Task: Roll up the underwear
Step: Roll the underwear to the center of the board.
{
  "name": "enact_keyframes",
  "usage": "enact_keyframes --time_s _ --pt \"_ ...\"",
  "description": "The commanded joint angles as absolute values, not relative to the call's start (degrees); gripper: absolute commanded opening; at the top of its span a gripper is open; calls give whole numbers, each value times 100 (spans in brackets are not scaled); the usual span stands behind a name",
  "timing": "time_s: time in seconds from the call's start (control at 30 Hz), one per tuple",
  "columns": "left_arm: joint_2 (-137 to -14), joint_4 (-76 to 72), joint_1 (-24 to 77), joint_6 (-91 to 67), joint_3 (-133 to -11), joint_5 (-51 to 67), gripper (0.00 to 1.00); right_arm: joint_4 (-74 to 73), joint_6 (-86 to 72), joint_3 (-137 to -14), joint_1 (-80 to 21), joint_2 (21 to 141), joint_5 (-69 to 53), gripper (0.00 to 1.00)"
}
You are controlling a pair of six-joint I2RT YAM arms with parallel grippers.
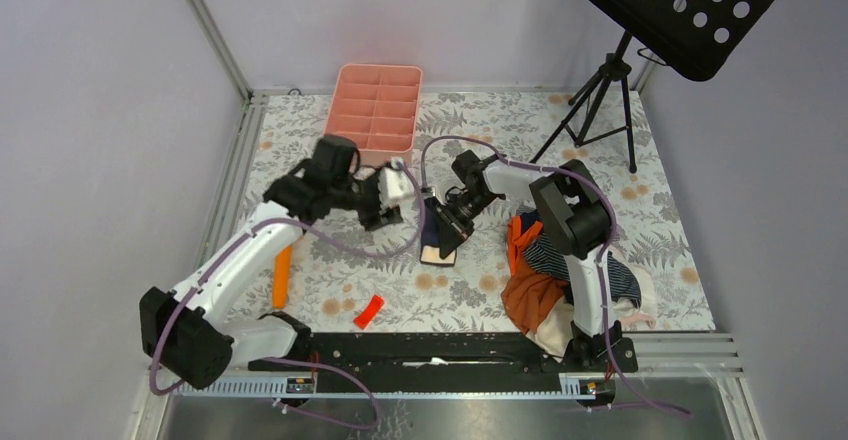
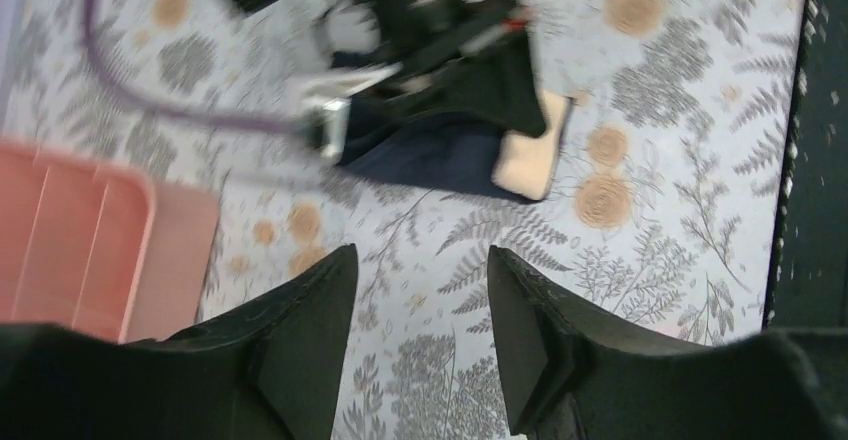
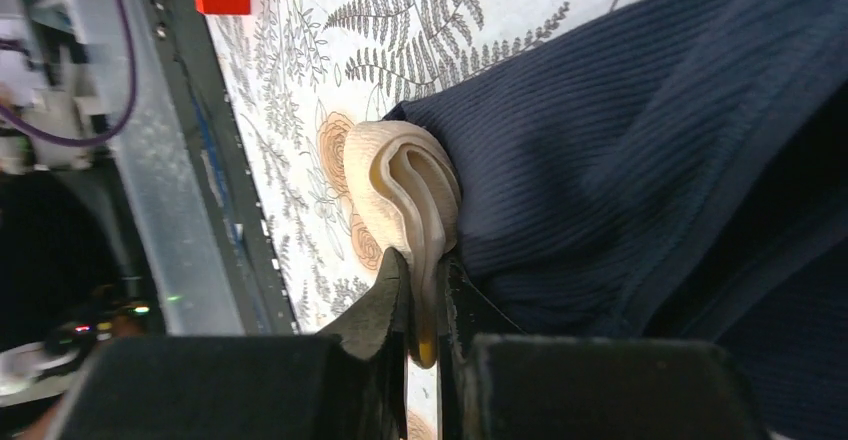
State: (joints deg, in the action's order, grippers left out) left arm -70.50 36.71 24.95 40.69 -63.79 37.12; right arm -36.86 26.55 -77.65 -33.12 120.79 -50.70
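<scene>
Fern-print tablecloth, pale walls around. Judged step: rolling plain navy ribbed briefs, lying mid-table between both arms. For a tight roll: keep tan waistband taut, turn evenly, steady loose cloth from the left. Jaws of left gripper parted, empty, hovering just left of briefs. Right gripper nearly closed, pinching briefs by curled waistband.

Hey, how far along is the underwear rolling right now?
Done: the navy underwear lies apart from the clothes pile, with its tan waistband folded over itself. In hand: the right hand pinches that waistband, and the left hand hovers open near it. Left: the roll itself looks barely begun, and the striped underwear sits unrolled in the pile.
</scene>
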Motion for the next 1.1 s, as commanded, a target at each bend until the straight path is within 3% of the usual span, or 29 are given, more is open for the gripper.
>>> enact_keyframes --time_s 0.0,0.23,0.53,0.97,1.07 --pt "-6958 3341 3711 5623 -5876 3080 56 -4517 2812 -8194 -3243 12884 -4704 4" --pt "-8204 2433 4774 4977 -5557 2631 52 -5044 2796 -8532 -3126 13581 -4649 4" --pt "-8762 1809 4911 5046 -5078 2435 47 -5069 2659 -8681 -3103 13725 -4579 4" --pt "-8908 27 5327 5246 -3777 947 52 -5070 2628 -8697 -3111 13762 -4611 4" --pt "-9014 24 5425 5633 -3610 851 45 -5075 2617 -8685 -3110 13775 -4622 4"
